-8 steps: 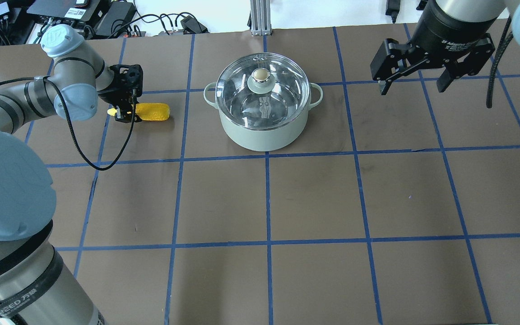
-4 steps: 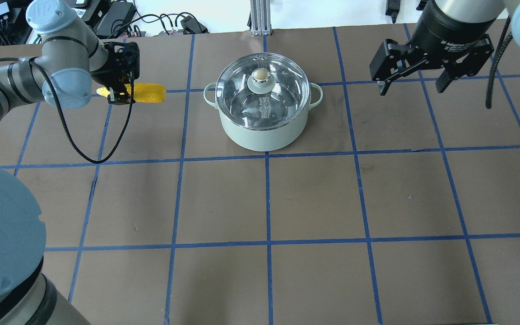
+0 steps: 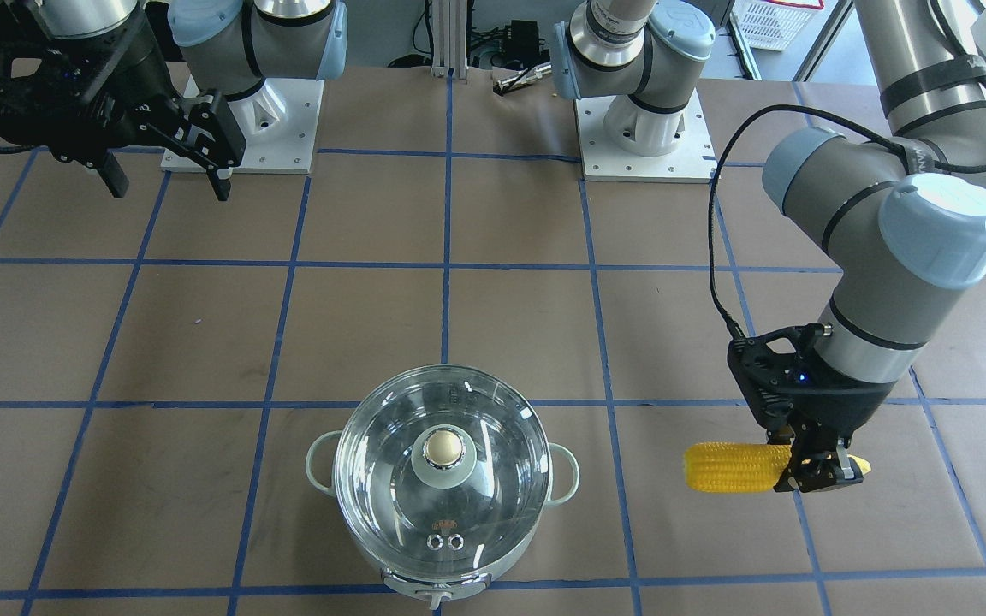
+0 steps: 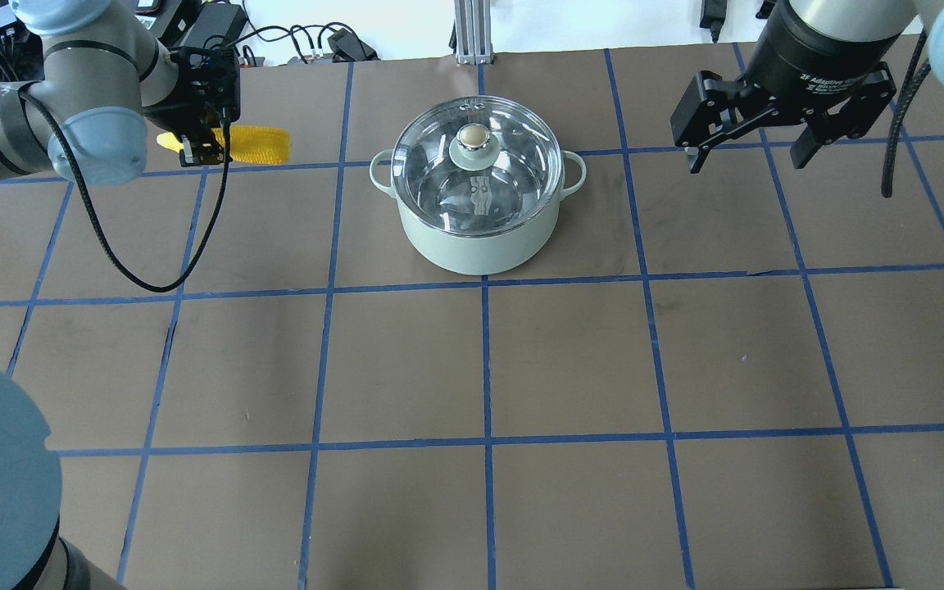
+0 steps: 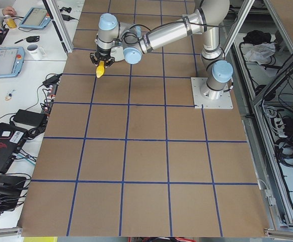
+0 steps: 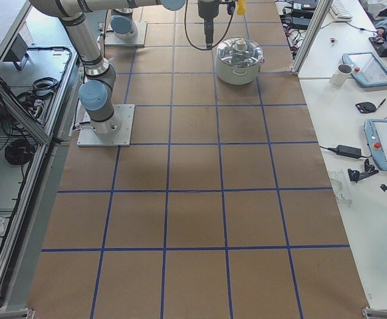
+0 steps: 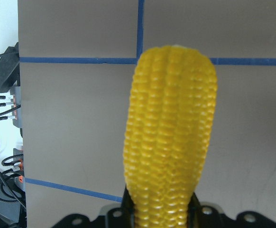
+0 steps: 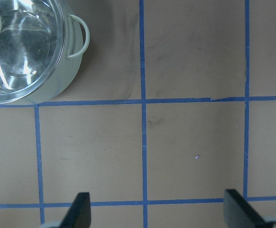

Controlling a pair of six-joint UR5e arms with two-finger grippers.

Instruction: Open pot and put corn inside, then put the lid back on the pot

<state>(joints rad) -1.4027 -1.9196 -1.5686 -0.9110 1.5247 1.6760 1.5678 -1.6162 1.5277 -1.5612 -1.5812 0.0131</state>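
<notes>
The mint-green pot stands at the table's middle back with the glass lid and its beige knob on it. It also shows in the front view and the right wrist view. My left gripper is shut on the yellow corn, held level in the air to the pot's left; the corn also shows in the front view and fills the left wrist view. My right gripper is open and empty, raised to the pot's right.
Blue tape lines grid the brown table. Cables and power bricks lie beyond the far edge. A metal post stands behind the pot.
My left gripper has lifted the corn off the table and carried it up and toward the far-left. The right gripper and the pot have not moved.
</notes>
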